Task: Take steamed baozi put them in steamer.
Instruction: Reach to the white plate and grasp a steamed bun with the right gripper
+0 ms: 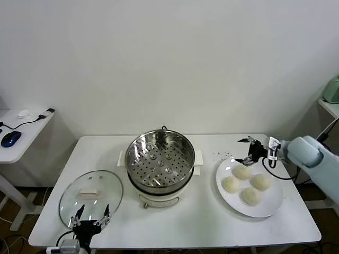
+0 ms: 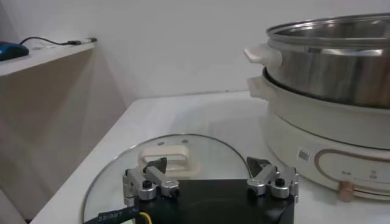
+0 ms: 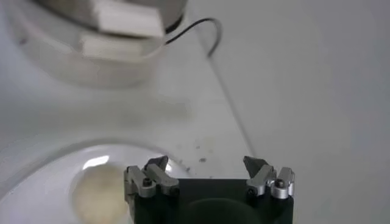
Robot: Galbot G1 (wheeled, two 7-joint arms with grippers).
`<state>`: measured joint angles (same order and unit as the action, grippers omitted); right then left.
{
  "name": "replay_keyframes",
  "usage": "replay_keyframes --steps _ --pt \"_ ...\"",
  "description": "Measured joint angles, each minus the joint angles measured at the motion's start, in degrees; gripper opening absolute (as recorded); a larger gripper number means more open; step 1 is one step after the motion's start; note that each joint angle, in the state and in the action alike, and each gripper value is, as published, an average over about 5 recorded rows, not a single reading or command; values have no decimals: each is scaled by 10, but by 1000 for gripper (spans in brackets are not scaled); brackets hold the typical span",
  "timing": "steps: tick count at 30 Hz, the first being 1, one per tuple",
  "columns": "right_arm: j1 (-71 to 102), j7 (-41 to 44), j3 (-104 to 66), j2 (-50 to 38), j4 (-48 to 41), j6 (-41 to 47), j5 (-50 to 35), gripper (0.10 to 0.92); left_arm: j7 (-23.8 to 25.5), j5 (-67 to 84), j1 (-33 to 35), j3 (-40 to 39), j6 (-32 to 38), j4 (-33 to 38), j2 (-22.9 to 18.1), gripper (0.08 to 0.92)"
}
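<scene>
four steamed baozi [image 1: 247, 184] are sitting on a white plate [image 1: 270, 209] at the right of the worktop [image 1: 201, 222], beside the steamer [image 1: 159, 160], whose basket is holding nothing. right end effector [image 1: 250, 152] is hovering over the plate's far edge, jaws spread, gripping nothing. left end effector [image 1: 91, 218] is idling open-jawed over the glass lid [image 1: 90, 190].
</scene>
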<state>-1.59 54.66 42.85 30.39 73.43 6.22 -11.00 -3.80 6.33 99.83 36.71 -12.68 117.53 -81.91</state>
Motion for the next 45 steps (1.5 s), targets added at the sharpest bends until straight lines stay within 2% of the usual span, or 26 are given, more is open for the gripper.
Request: replay_keyframes --steps 6,13,24,35,45 --pt "-105 55 146 36 -62 -4 2 823 0 0 -5 1 2 -7 0 823" --pt "-134 75 213 92 -132 4 12 823 0 0 -5 3 3 -9 0 823" --pt "-98 73 215 164 -220 7 33 823 -1 0 -7 -3 8 -18 -3 823" --pt "-62 64 188 205 -267 11 57 817 -1 0 -7 -7 11 -23 -5 823" --pt "-60 62 182 207 -267 21 64 719 -3 0 -2 -8 12 -16 -6 823"
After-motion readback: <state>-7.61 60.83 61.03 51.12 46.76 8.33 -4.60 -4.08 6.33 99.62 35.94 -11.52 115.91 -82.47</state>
